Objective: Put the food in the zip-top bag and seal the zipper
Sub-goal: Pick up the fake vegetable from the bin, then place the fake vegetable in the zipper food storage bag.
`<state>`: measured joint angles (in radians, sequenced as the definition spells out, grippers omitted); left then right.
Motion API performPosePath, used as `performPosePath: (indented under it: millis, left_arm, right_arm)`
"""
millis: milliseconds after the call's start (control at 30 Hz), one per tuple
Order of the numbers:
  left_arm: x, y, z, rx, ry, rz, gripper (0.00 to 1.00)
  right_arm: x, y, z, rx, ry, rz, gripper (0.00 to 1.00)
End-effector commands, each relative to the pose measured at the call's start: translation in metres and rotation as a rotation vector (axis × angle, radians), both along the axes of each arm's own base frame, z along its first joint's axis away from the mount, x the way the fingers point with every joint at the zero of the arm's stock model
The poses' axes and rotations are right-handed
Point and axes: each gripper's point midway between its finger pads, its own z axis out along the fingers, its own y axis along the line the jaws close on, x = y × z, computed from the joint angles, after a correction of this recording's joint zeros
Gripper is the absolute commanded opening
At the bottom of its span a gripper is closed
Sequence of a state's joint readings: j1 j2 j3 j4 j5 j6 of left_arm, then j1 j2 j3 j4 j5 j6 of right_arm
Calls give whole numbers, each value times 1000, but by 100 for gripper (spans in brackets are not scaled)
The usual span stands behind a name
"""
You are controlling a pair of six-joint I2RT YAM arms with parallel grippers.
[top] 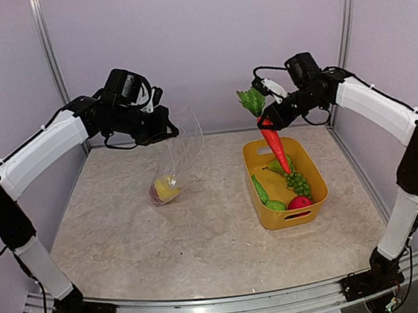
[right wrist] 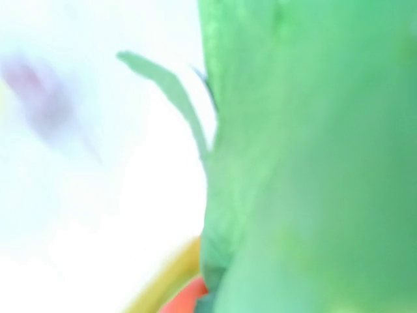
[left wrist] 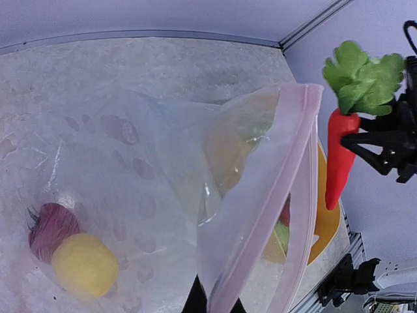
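My left gripper (top: 166, 132) is shut on the mouth edge of the clear zip-top bag (top: 183, 150) and holds it up, its bottom resting on the table. In the left wrist view the bag's mouth (left wrist: 260, 195) gapes toward the right, the zipper strip (left wrist: 294, 163) running along its edge. A yellow round toy (left wrist: 85, 264) and a dark red one (left wrist: 51, 225) lie at the bag's bottom. My right gripper (top: 267, 113) is shut on an orange-red toy carrot (top: 274, 142) just below its green leaves (top: 251, 101), hanging over the basket, right of the bag. The leaves (right wrist: 313, 156) fill the right half of the right wrist view.
The yellow basket (top: 313, 177) stands right of centre and holds a green cucumber (top: 259, 189), green grapes (top: 298, 183), a red round toy (top: 299, 202) and a green one (top: 275, 205). Walls and frame posts close the back and sides.
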<state>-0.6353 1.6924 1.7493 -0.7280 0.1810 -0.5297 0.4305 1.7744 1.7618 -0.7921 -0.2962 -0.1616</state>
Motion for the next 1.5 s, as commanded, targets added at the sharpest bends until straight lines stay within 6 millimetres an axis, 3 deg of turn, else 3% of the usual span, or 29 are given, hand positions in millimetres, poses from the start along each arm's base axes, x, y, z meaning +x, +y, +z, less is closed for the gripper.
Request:
performPosePath:
  millis: [0,133,267,433,633,800,933,1100,1267,1333,1467]
  left_arm:
    - [-1,-14,6,-39,35,-7,0]
    - [-2,-25,18,-82,53,-12,0]
    - [-1,-33,25,-124,76,-11,0]
    - [0,-42,34,-181,106,-14,0]
    - [1,-51,35,-214,137,-27,0]
    - [1,-54,34,-227,156,-35,0]
    - [-1,-55,33,-229,164,-42,0]
    - [-3,-51,32,-226,169,-38,0]
    - [-5,-42,33,-240,170,-26,0]
    - [-4,-38,33,-251,172,-19,0]
    - [-1,-34,32,-265,173,-10,0]
  right_arm:
    - [-15,18,113,245,-250,99,0]
    - [-38,33,188,440,-417,169,0]
    - [-60,56,227,543,-479,268,0]
    - [-71,92,250,606,-536,345,0]
    - [-77,128,263,661,-563,413,0]
    - [-77,153,270,688,-589,462,0]
    - [-69,169,263,682,-608,472,0]
    - [-52,181,233,600,-649,476,0]
    - [-41,177,195,488,-662,442,1]
    - [-43,175,182,465,-652,451,10]
    - [-51,171,170,445,-625,469,47]
